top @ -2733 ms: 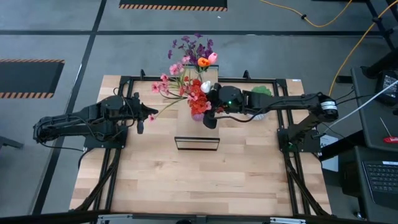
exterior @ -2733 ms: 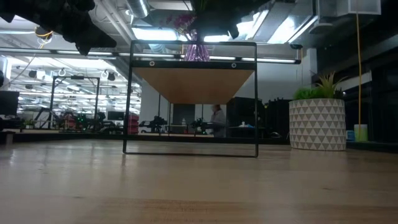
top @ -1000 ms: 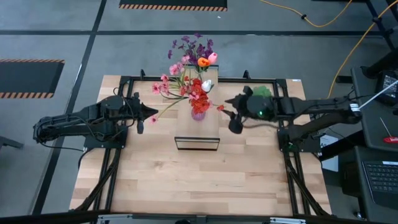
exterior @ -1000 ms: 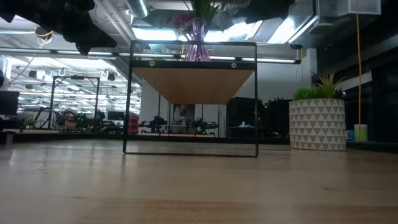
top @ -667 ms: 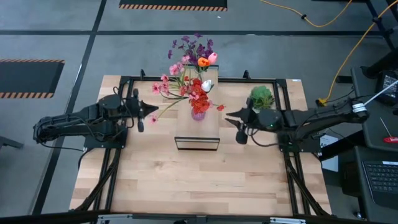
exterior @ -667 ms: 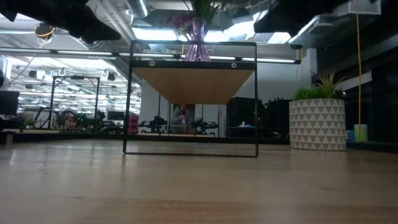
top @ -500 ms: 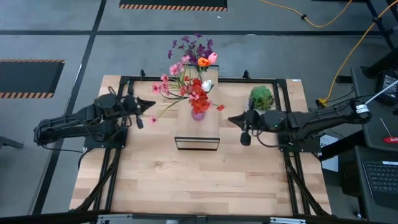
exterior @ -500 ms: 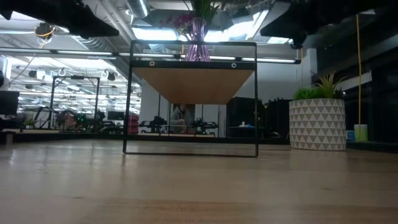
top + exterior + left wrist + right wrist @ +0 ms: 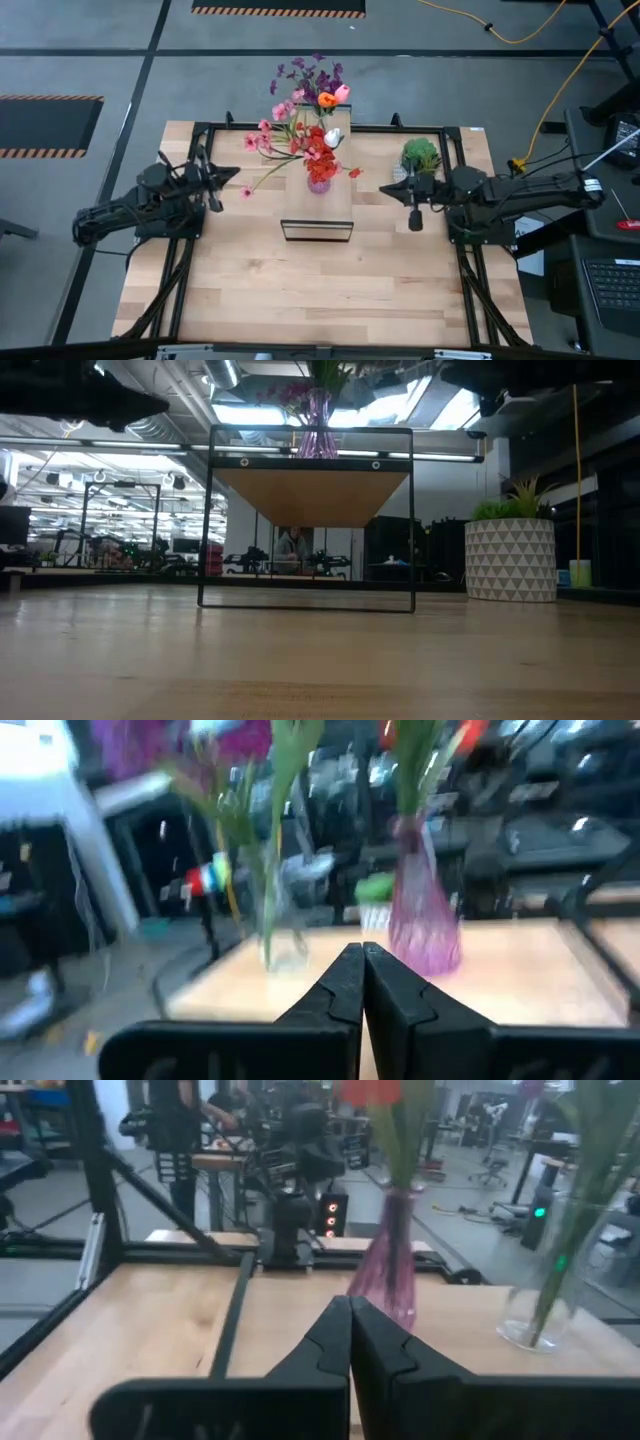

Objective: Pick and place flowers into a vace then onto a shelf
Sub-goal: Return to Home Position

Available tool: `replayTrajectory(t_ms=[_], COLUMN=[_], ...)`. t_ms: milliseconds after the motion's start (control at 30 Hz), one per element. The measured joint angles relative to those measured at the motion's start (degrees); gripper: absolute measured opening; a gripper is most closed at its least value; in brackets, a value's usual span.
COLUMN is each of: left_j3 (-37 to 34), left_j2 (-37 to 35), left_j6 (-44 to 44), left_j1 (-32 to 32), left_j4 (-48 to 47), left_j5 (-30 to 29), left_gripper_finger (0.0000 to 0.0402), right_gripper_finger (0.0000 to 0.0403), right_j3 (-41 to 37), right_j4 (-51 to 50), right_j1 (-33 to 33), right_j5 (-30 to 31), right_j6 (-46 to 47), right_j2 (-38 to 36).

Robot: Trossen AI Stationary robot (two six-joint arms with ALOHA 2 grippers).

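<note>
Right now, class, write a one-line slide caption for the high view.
Flowers top the shelf, flanked by the shut left gripper and shut right gripper.

The right gripper (image 9: 386, 190) drew back from the purple vase (image 9: 319, 183), which ended well ahead of its closed fingertips. That uncovered the plant (image 9: 421, 155) just beside its wrist. The left gripper (image 9: 230, 173) retreated slightly, leaving the flowers (image 9: 310, 140) farther ahead.

The flowers (image 9: 315, 145) are purple, pink, orange, red and white, in a purple vase (image 9: 423, 925) and a clear vase (image 9: 281, 935). The shelf (image 9: 317, 208) is light wood, black-framed. The pot (image 9: 510, 560) is white with triangles.
</note>
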Motion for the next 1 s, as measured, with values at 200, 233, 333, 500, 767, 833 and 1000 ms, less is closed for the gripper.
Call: replayTrajectory(t_ms=[200, 233, 333, 500, 767, 833, 1000], left_j3=[-8.0, -9.4, -12.9, -12.9, -12.9, -12.9, -12.9], left_j2=[0.5, 0.2, 0.0, 0.0, 0.2, 0.2, 0.2], left_j6=[0.0, -0.5, -2.1, -3.5, -3.5, -3.6, -3.5], left_j1=[0.0, 0.0, 0.0, 0.0, 0.0, 0.0, 0.0], left_j4=[11.1, 13.6, 16.0, 13.7, 13.0, 12.7, 12.7], left_j5=[1.7, 1.5, 1.5, 0.5, -1.1, -1.5, -1.4], left_gripper_finger=[0.0002, 0.0002, 0.0002, 0.0002, 0.0002, 0.0005, 0.0007], right_gripper_finger=[0.0001, 0.0001, 0.0001, 0.0, 0.0, 0.0, 0.0], right_j3=[0.0, 0.0, -1.5, -10.0, -20.7, -22.6, -27.1], right_j4=[-2.3, -2.8, -1.5, 9.1, 14.3, 14.3, 14.2], right_j1=[-1.1, -1.1, -1.1, -1.1, -1.1, -1.1, -1.1], right_j5=[-2.2, -2.9, -3.2, -4.5, -7.6, -8.9, -12.8], right_j6=[-1.4, -1.5, -1.7, -1.7, 0.1, 0.0, -1.6], right_j2=[-1.7, -1.7, -1.8, -3.3, -11.9, -14.8, -22.4])
